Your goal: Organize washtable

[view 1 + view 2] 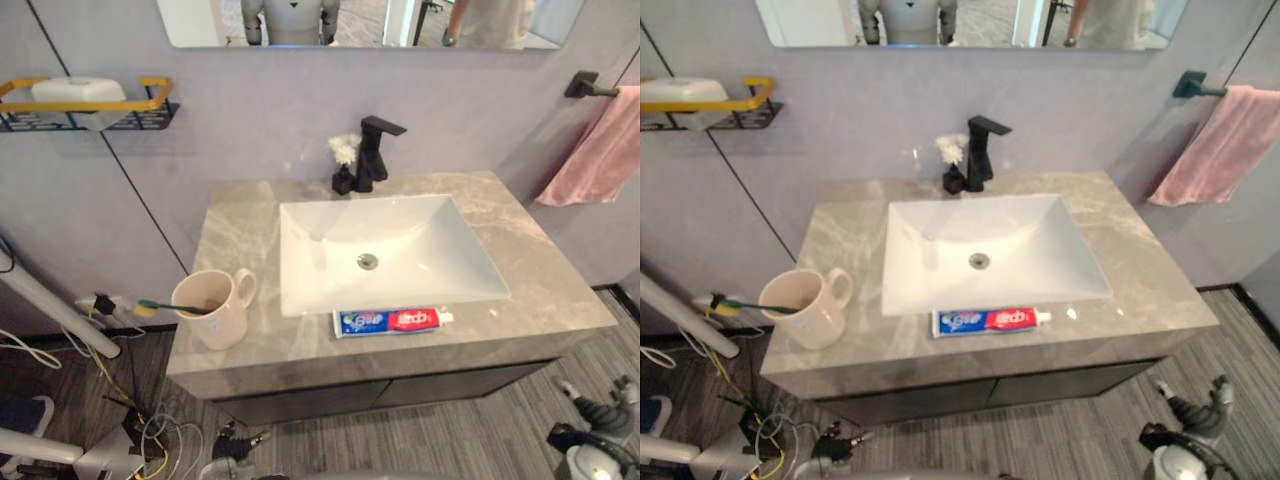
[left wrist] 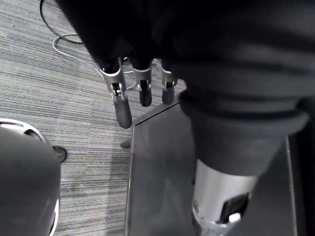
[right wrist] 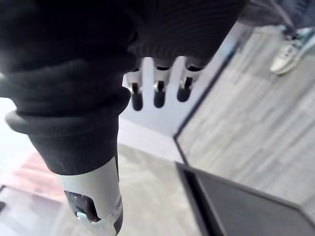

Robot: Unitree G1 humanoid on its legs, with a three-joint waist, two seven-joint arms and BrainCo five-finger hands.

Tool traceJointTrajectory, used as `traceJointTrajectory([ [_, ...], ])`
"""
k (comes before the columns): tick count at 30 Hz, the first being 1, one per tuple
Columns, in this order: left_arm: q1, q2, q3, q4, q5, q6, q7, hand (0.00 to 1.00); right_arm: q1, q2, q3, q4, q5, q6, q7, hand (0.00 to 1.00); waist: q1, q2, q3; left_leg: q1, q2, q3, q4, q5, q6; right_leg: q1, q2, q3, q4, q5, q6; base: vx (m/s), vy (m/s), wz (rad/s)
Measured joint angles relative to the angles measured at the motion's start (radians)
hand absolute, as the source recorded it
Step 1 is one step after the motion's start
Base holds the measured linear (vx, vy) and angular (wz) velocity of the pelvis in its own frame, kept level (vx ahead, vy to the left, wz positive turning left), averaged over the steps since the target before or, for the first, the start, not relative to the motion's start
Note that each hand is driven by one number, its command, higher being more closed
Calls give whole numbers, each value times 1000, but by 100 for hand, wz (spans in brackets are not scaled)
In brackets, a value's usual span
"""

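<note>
A beige mug (image 1: 215, 306) stands at the counter's front left corner with a green-handled toothbrush (image 1: 170, 307) lying across its rim. A blue, white and red toothpaste tube (image 1: 390, 321) lies flat along the front rim of the white sink (image 1: 440, 260). My left hand (image 2: 122, 110) hangs low in front of the dark cabinet, fingers relaxed and holding nothing; it also appears as the left hand (image 1: 235, 443) below the counter. My right hand (image 3: 158, 93) hangs beside the counter's right end, open and holding nothing, and shows as the right hand (image 1: 598, 412) near the floor.
A black faucet (image 1: 372, 150) and a small black vase with a white flower (image 1: 343, 162) stand behind the sink. A pink towel (image 1: 600, 150) hangs at the right. A wall shelf (image 1: 90, 105) holds a white box. Cables and white poles (image 1: 55, 310) lie left. A person's shoe (image 3: 288, 54) is nearby.
</note>
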Motion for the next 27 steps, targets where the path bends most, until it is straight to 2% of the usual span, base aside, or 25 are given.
traceJointTrajectory([
  [5,7,10,-5,0,2,-1,-6,0,-12,-91,1,-155,-79,-1,31,0,-28,1,9,1,-8,-35,2,-4,1,-17,0,29,13,4,1,-13,3,-15],
  [7,9,23,-14,0,1,-2,-6,0,-15,-156,3,-179,-106,-1,53,0,-36,-3,17,2,-11,-58,9,-7,3,-15,0,34,13,12,0,-55,8,-9],
  [8,9,36,-23,1,2,-3,-7,0,-26,-204,9,-189,-117,-8,70,0,-40,3,23,3,-13,-73,22,-17,2,-12,0,39,13,13,2,-75,10,-18],
  [9,16,44,-25,1,2,-7,-10,0,-42,-260,22,-189,-132,-16,92,0,-43,-6,30,3,-14,-78,31,-27,4,-13,0,46,13,16,6,-90,17,-18],
  [10,20,50,-28,1,2,-9,-12,0,-46,-290,33,-190,-138,-24,99,0,-43,-5,30,3,-14,-78,37,-29,5,-13,-1,47,13,16,7,-98,21,-15],
  [12,45,77,-63,4,6,-12,-27,0,-46,-410,100,-226,-140,-41,140,0,-45,-3,30,3,-21,-86,42,-37,0,-13,-7,46,12,17,7,-101,24,-4],
  [13,51,80,-63,10,9,-12,-27,0,-46,-441,122,-238,-139,-51,152,0,-44,-3,30,3,-23,-90,41,-38,-1,-13,-7,45,12,15,4,-74,16,5],
  [15,83,89,-88,20,12,-12,-28,0,-48,-571,205,-294,-138,-99,204,0,-44,-11,30,-5,-30,-120,42,-37,0,-13,-10,27,12,13,1,-45,-2,18],
  [20,116,102,-102,40,14,-26,-45,0,-110,-765,397,-341,-89,-191,311,0,-30,-27,27,-28,-31,-162,54,-30,11,-11,-8,-11,12,17,7,-4,-27,20],
  [22,113,103,-116,44,13,-38,-47,0,-135,-806,464,-342,-53,-213,347,0,-17,-30,26,-31,-31,-167,54,-29,12,-11,-8,-15,12,17,7,12,-14,9],
  [27,101,126,-150,58,12,-45,-49,0,-196,-857,703,-342,20,-236,427,0,-12,-51,18,-54,-34,-201,54,-25,20,-11,-8,-56,3,18,5,19,-19,16],
])
